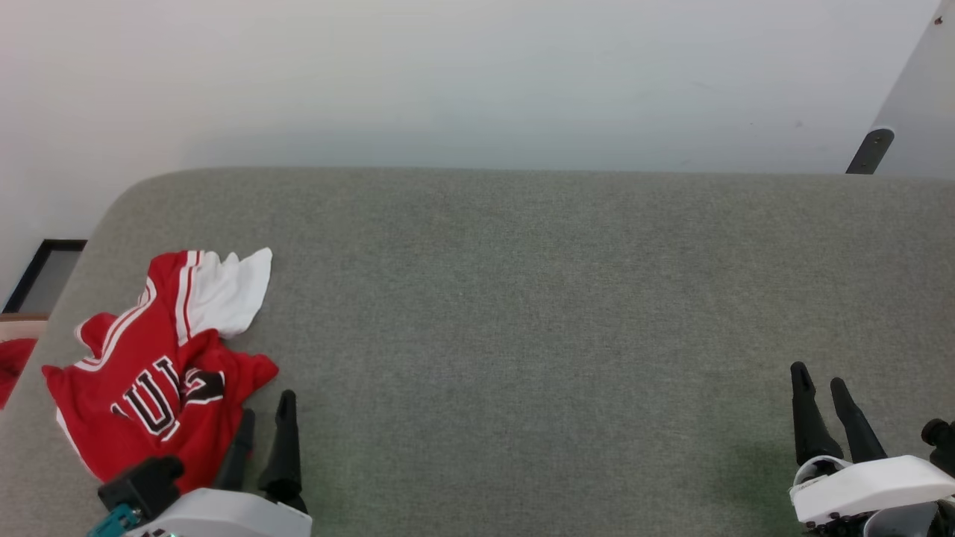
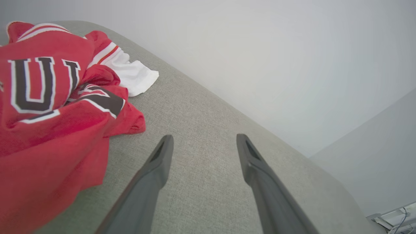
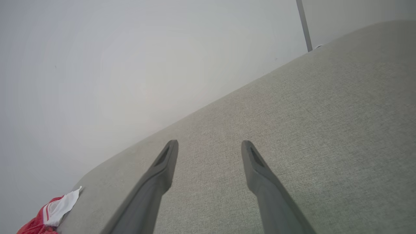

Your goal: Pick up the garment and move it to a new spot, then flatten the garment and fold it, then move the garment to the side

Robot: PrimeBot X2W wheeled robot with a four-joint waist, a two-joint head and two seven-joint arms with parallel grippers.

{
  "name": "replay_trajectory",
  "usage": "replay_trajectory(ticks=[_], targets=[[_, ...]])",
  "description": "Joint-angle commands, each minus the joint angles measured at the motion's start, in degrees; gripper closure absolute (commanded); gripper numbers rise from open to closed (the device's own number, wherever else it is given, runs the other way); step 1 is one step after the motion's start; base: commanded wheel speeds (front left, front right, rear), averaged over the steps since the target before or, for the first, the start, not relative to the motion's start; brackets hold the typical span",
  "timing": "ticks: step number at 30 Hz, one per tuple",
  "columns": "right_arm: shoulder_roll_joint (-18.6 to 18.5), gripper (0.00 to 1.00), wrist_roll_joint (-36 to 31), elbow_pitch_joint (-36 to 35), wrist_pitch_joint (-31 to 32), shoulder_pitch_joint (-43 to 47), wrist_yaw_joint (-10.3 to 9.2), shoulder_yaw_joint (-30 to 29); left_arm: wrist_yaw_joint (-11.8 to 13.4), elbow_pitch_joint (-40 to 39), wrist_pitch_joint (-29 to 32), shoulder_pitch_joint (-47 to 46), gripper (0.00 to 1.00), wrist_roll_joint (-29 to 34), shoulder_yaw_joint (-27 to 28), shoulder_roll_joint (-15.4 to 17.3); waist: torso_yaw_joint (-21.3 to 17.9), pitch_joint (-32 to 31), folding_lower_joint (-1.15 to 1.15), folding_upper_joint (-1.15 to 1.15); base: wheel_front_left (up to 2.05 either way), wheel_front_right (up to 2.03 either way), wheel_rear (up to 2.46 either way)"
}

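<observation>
The garment point(image 1: 149, 365) lies crumpled at the near left corner of the grey desk point(image 1: 522, 298). Just beside its right side is the left gripper point(image 1: 266, 406), fingers wide apart, holding nothing. The right gripper point(image 1: 818, 375), also wide, is well apart, near the right edge.

Grey padded surface point(image 1: 522, 298) meets a white wall point(image 1: 448, 74).

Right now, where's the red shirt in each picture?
Head view: garment lower left, beside the left gripper.
Left wrist view: garment large, along the left side.
Right wrist view: garment small, bottom left corner.
Shared landmark: its white sleeve, lying on the grey surface.
</observation>
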Motion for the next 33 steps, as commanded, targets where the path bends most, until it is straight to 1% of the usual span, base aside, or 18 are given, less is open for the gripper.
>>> replay_trajectory(ticks=[1,16,29,33], targets=[[-0.3,0.00,-2.8,-0.6,-0.6,-1.3,0.03,0.1,0.5,-1.0,-0.5,0.0,0.00,2.4,-0.2,0.4,0.0,0.1,0.00,0.00,0.00,0.00,0.00],[0.1,0.00,-15.0,-0.7,-3.0,-1.7,0.03,-0.9,2.4,-2.6,-3.0,0.8,0.00,12.6,-1.9,1.5,0.1,0.6,0.00,0.00,0.00,0.00,0.00],[0.5,0.00,-22.9,-1.4,-4.8,-1.5,0.04,-0.9,3.9,-3.4,-4.7,2.3,0.00,19.5,-2.9,1.9,0.2,0.6,0.00,0.00,0.00,0.00,0.00],[0.5,0.00,-24.8,-1.5,-5.3,-1.1,0.04,-0.6,3.9,-3.5,-5.3,2.6,0.00,21.5,-3.2,1.9,0.2,0.6,0.00,0.00,0.00,0.00,0.00]])
